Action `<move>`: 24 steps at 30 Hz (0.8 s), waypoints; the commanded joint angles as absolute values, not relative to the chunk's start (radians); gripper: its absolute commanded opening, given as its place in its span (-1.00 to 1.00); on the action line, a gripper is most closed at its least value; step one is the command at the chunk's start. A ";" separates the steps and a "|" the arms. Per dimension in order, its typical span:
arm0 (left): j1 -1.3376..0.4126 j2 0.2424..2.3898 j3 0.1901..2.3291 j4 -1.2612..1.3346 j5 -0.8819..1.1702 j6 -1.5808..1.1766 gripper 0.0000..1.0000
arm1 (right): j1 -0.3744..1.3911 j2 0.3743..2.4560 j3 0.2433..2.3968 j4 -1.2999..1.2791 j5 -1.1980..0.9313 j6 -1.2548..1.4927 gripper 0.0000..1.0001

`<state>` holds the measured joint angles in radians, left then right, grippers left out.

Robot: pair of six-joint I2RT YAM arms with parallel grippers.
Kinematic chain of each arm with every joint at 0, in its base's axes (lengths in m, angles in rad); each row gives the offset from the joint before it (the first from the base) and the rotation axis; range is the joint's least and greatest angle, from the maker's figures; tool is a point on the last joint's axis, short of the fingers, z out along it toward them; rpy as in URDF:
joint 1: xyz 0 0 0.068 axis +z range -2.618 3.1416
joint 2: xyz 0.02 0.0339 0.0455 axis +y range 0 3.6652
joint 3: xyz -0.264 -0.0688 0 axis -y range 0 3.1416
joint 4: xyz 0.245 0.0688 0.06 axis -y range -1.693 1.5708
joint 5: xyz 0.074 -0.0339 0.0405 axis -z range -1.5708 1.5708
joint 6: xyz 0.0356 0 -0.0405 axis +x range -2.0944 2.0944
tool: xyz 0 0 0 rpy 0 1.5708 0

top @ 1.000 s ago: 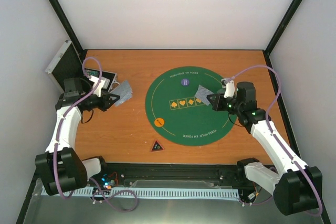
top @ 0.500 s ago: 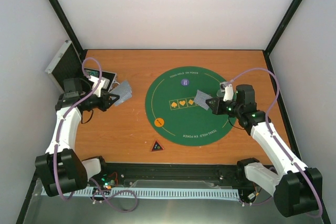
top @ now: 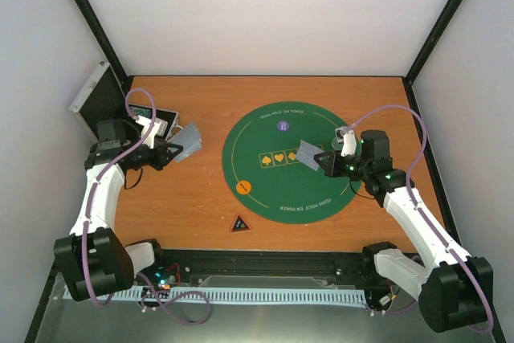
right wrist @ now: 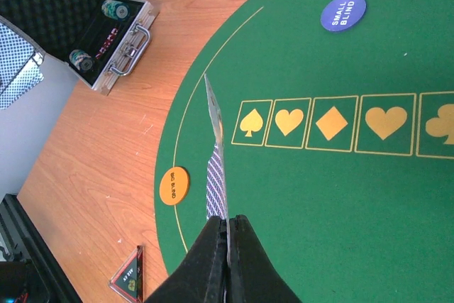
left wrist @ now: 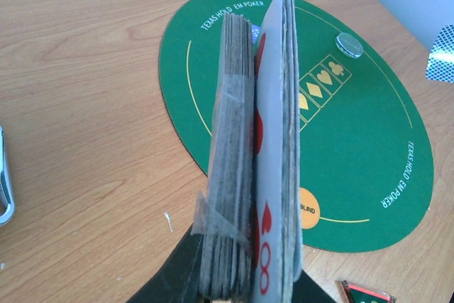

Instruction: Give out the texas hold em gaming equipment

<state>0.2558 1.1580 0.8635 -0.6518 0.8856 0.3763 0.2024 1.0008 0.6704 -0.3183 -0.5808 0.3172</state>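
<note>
Gripping a thick deck of playing cards on edge, our left fingers are closed around it above the worktop, near the open silver case at the far left. Our right fingers are pinched on a single card, held on edge over the green mat by its row of suit marks. On the mat we see an orange chip at the near-left rim and a purple-blue chip on the far side. A dark red-edged triangle lies on the worktop just off the mat's near edge. More chips sit inside the case.
</note>
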 commanded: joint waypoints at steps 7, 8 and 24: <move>0.264 1.144 0.868 -0.635 0.900 0.377 -0.99 | 0.195 0.967 0.701 -0.349 -0.599 0.310 -0.94; 0.264 1.144 0.870 -0.636 0.900 0.377 -0.99 | 0.196 0.970 0.704 -0.349 -0.604 0.311 -0.94; 0.264 1.152 0.868 -0.628 0.908 0.370 -0.99 | 0.198 1.051 0.704 -0.301 -0.639 0.337 -0.94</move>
